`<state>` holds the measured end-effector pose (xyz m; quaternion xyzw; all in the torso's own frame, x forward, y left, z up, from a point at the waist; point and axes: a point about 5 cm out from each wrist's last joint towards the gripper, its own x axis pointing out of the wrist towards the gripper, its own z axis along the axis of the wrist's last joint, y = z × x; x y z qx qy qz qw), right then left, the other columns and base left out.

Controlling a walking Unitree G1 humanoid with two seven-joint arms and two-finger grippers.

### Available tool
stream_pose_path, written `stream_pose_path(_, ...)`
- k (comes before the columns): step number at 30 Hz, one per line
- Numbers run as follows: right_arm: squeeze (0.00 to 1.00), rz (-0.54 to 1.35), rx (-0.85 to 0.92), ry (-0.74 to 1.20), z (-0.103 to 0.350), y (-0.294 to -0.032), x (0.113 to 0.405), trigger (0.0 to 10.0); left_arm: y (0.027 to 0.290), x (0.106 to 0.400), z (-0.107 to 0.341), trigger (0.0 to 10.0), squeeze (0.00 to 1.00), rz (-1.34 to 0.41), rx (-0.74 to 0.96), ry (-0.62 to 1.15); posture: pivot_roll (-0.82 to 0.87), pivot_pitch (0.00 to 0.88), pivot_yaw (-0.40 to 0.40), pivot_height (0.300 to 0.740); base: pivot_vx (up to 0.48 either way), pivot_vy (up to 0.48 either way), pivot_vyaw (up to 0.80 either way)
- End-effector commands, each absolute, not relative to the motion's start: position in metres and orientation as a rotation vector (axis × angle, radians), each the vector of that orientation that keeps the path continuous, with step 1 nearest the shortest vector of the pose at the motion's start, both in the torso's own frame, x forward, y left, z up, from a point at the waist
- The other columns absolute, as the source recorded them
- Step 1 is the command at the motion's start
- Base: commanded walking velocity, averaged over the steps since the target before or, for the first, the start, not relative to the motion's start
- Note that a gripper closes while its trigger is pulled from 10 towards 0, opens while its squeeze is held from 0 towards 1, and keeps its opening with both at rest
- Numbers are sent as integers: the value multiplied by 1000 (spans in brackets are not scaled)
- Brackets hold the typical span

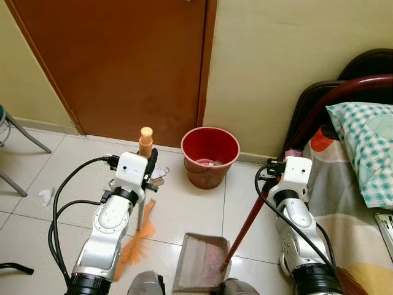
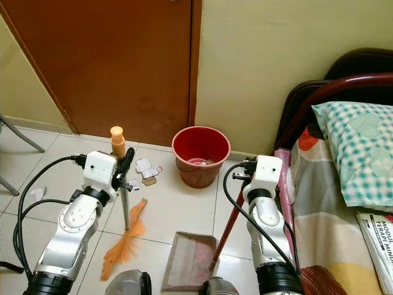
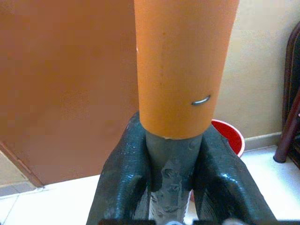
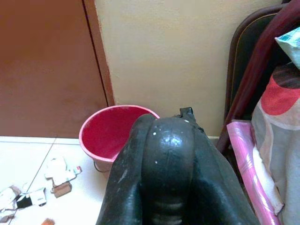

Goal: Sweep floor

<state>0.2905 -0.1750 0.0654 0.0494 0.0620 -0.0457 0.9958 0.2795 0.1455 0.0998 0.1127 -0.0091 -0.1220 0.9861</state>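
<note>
My left gripper (image 1: 149,165) is shut on the broom's grey shaft (image 3: 171,161) just below its orange grip (image 1: 146,140). The broom stands nearly upright, with its orange bristles (image 1: 136,243) splayed on the tiles. My right gripper (image 1: 270,174) is shut on the top of the dustpan's long red handle (image 1: 245,224); in the right wrist view the fingers (image 4: 136,168) close around a rounded black end. The brown dustpan (image 1: 198,261) rests on the floor between my arms with small bits in it. Paper scraps (image 2: 147,171) lie on the tiles beside the red bucket (image 1: 210,155).
A brown door (image 1: 123,61) and a yellow wall stand ahead. A bed (image 1: 362,209) with a checked pillow (image 1: 365,147) and dark red frame is close on my right. Metal chair legs (image 1: 24,138) are at the far left, with a white scrap (image 1: 46,195) nearby.
</note>
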Motion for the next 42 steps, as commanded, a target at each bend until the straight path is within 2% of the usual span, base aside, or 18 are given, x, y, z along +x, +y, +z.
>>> stream_pose_path(1,0,-99,110,101,70,-178,293,10000,146,284,110,10000,0,-230,230,-71,133,9,-51,740,0,0,0)
stream_pose_path(28,0,-79,117,90,73,-171,299,10000,142,284,112,10000,0,-233,211,-94,127,17,-52,740,0,0,-41)
stream_pose_path(42,0,-63,132,76,81,-162,305,10000,138,282,116,10000,0,-225,205,-113,68,45,-62,740,0,285,0)
